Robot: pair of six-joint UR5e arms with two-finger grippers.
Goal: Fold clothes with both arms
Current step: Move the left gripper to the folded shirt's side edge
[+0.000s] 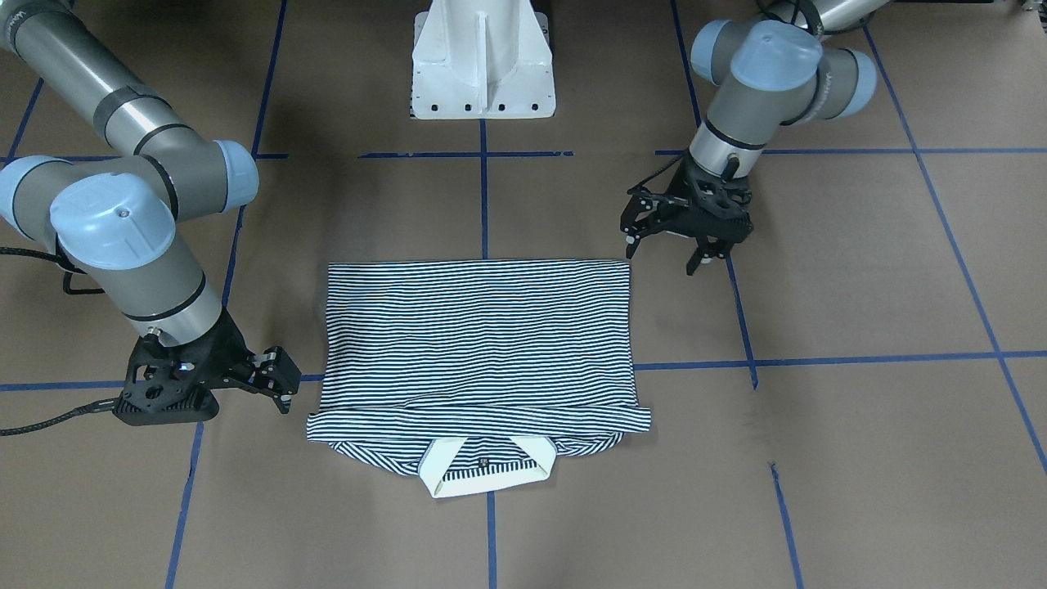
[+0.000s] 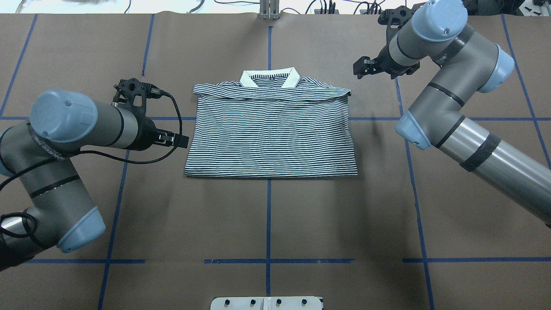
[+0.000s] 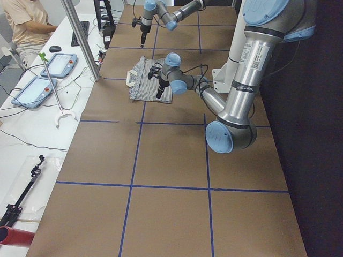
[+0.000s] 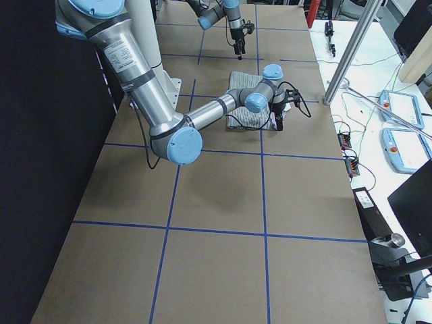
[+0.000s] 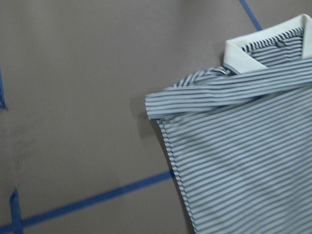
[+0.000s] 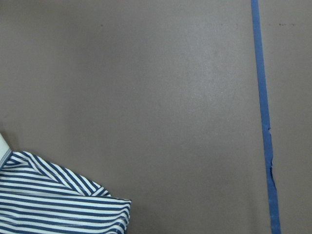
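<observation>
The striped polo shirt lies flat on the brown table, folded into a rectangle, with its white collar on the side away from the robot. It also shows in the overhead view, the left wrist view and the right wrist view. My left gripper is open and empty, just off the shirt's left edge near the folded hem. My right gripper is open and empty, beside the shirt's right shoulder end. Neither touches the cloth.
The white pedestal base stands at the robot's side of the table. Blue tape lines grid the brown surface. A side bench with tablets, a metal post and a seated operator lies beyond the far edge.
</observation>
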